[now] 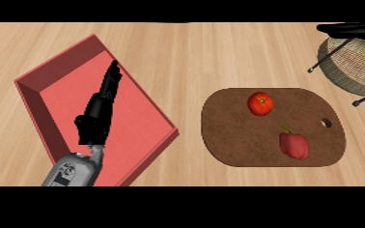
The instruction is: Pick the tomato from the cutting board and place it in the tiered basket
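The tiered basket (345,58) is cut off at the counter's far right corner, while the tomato (260,103) sits near the cutting board's (235,135) far edge, apart from a red pepper (294,145), and the left hand (100,111) hangs straight-fingered over the red tray (43,84).

Head view. Tomato (260,103) on the cutting board (235,140), near its far edge; red pepper (294,145) nearer the board's near right corner, apart from the tomato. Tiered basket (342,58) at the counter's (185,53) far right corner. Left hand (100,111), fingers straight, above the red tray (43,121) at the left.
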You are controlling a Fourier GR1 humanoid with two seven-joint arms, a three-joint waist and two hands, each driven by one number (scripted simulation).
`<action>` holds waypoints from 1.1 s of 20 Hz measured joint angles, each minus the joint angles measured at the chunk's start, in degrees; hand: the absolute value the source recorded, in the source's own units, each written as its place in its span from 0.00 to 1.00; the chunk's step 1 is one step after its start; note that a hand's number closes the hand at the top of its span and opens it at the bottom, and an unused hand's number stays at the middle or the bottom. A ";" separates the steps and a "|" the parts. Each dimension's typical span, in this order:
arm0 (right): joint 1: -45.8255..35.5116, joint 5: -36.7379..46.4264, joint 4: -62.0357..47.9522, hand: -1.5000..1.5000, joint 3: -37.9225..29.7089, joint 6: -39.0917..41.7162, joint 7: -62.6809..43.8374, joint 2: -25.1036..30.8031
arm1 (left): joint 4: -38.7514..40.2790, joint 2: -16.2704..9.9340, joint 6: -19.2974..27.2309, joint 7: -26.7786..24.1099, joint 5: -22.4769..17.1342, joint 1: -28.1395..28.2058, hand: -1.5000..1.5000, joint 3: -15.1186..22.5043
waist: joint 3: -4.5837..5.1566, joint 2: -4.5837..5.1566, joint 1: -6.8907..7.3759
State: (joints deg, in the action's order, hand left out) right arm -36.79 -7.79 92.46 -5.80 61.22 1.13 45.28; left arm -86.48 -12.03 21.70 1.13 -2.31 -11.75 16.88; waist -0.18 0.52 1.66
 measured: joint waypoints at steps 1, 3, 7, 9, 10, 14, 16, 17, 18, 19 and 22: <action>0.24 2.28 0.47 0.00 0.71 -0.49 1.04 -0.75 | -0.21 0.33 0.21 -0.01 0.41 0.31 0.50 0.30 | 0.02 -0.03 -0.07; 1.54 6.69 1.58 0.00 1.84 -1.36 3.52 -1.34 | -0.99 0.11 0.18 0.84 0.58 0.34 0.50 -0.13 | 0.03 -0.07 -0.22; 3.25 13.32 2.98 0.00 5.34 -3.05 6.94 -0.99 | -1.66 0.05 -0.15 0.74 0.76 1.39 0.50 -0.68 | 0.07 -0.15 -0.45; 3.37 15.89 2.84 0.00 7.17 -3.75 8.13 -0.09 | -2.11 -0.13 -0.66 0.53 0.58 2.03 0.50 -1.08 | 0.09 -0.18 -0.50; 3.52 17.61 2.45 0.00 8.17 -4.40 9.28 0.32 | -2.37 -0.32 -0.79 0.80 0.65 2.04 0.50 -1.33 | 0.09 -0.18 -0.47; 4.53 22.60 2.11 0.00 11.41 -6.91 12.18 1.91 | -1.83 0.39 -0.91 0.99 1.50 1.79 0.50 -1.56 | 0.12 -0.26 -0.78; 5.33 24.93 1.53 0.00 12.75 -8.73 14.41 3.08 | -1.28 1.18 -0.82 0.60 1.87 1.85 0.50 -1.48 | 0.13 -0.28 -0.91; 4.91 26.13 0.30 0.00 13.43 -9.71 15.72 3.73 | -1.17 1.26 -1.03 0.62 1.95 1.74 0.50 -1.55 | 0.12 -0.25 -0.84; 4.74 27.35 -0.36 0.00 14.03 -10.73 16.74 4.31 | -0.74 1.39 -1.00 0.54 2.22 1.37 0.50 -1.87 | 0.13 -0.26 -0.88; 4.97 28.95 -1.42 0.00 14.77 -12.36 18.51 4.97 | -0.87 1.08 -1.40 0.76 2.08 1.01 0.50 -2.38 | 0.13 -0.25 -0.84; 5.44 32.20 -2.80 0.00 16.68 -16.29 21.69 5.95 | -0.23 1.53 -1.87 0.20 2.19 1.11 0.50 -2.95 | 0.15 -0.30 -0.96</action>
State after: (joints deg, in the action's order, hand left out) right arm -31.35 24.41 89.67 10.89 44.93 22.82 51.24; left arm -86.70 -10.50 19.83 1.33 -0.12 -10.64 13.93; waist -0.04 0.23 0.70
